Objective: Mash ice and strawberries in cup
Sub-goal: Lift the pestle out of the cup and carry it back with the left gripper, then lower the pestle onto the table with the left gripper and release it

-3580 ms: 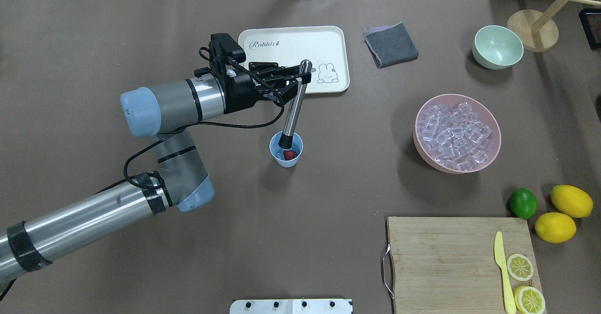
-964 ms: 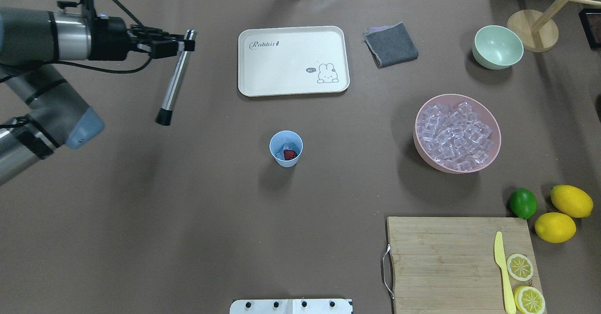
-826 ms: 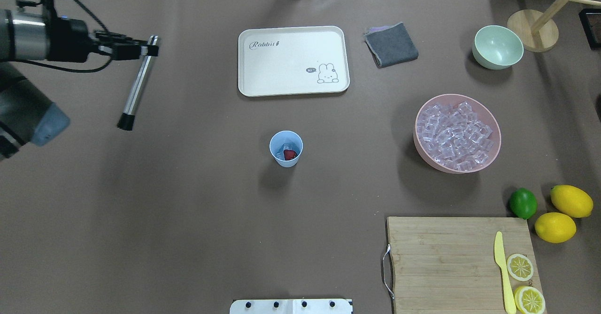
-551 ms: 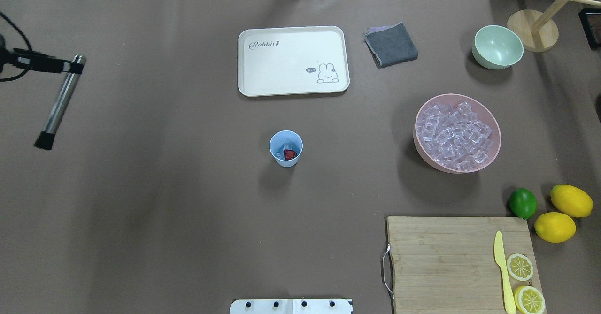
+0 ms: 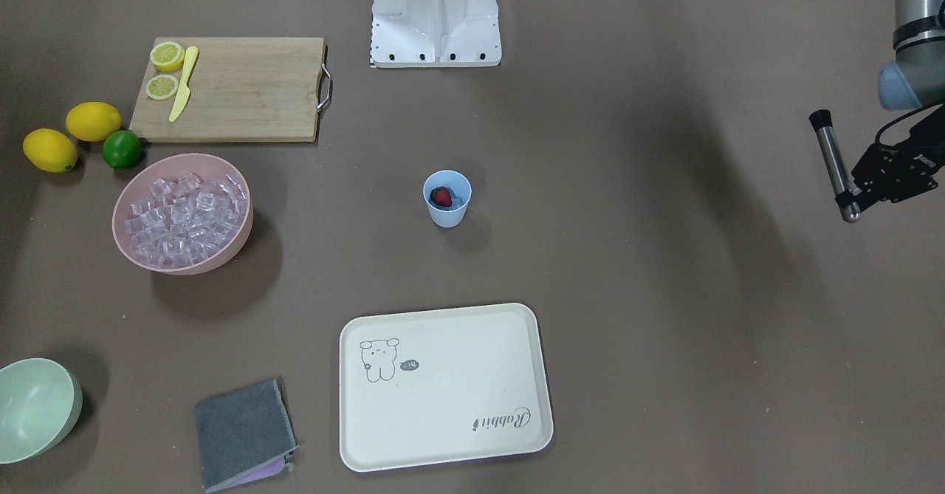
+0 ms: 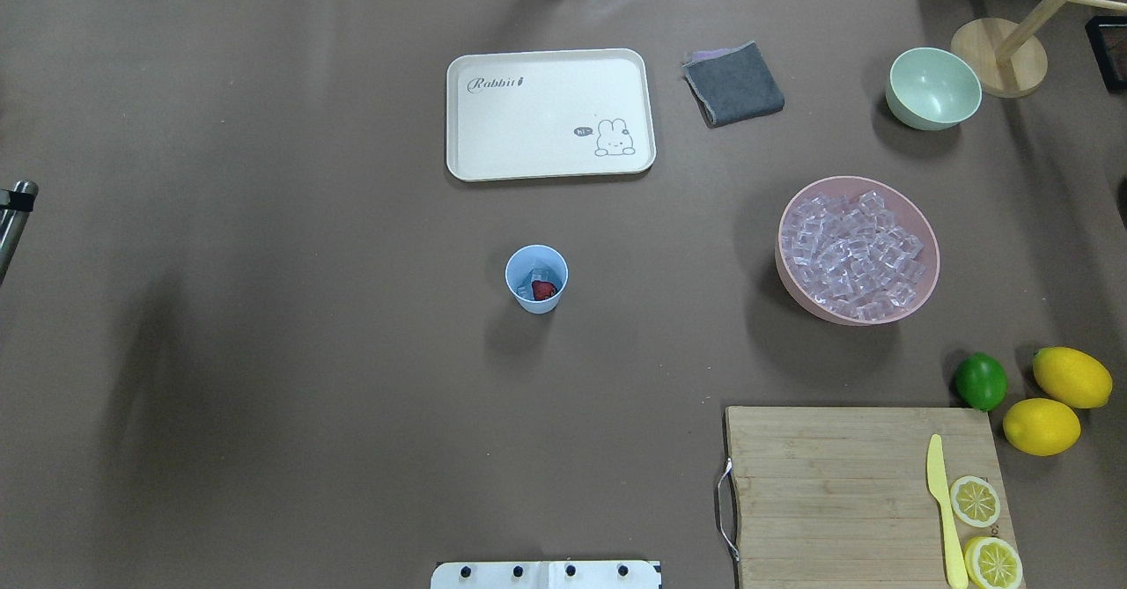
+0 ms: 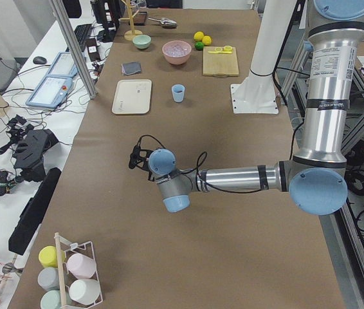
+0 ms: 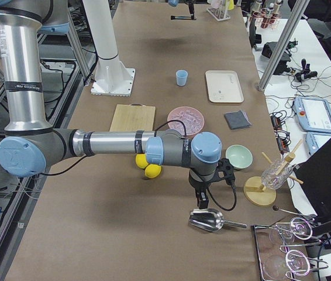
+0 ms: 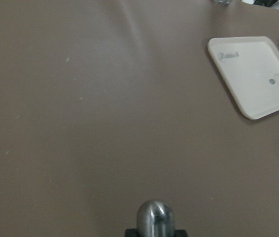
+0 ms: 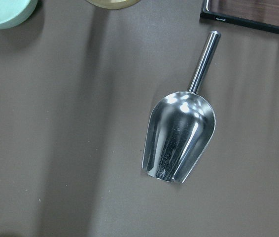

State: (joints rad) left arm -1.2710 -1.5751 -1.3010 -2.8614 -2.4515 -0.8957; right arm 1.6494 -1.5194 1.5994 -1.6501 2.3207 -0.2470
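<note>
— Left pincer [image 5: 849, 200], what have you got on it?
— Clamped tight on the metal muddler [image 5: 834, 162], gripping it near the rounded end, with the black tip pointing back toward the robot's base. I've got it off over the left part of the table [image 6: 264, 351], well apart from everything else.
— And moving rightward?
— I see the cream tray [image 6: 546, 114] on the far side. Then comes the cup [image 6: 536, 279], upright in the middle of the table with nothing near it. The strawberry [image 6: 544, 290] lies in the bottom of it, with a clear piece of ice [image 5: 458, 201] just beside it.
— Further over?
— A folded grey cloth [image 6: 733, 84], then the pink bowl [image 6: 780, 259] heaped with more cubes, well to the right of the cup. Nearer the robot I see a lime [image 6: 980, 380], two lemons and the cutting board [image 6: 828, 492].
— Right pincer [image 8: 203, 204]?
— It hangs just above a steel scoop [image 10: 179, 138] on the right part of the table. Only the side camera catches it, so I cannot tell whether it's open or closed
</note>
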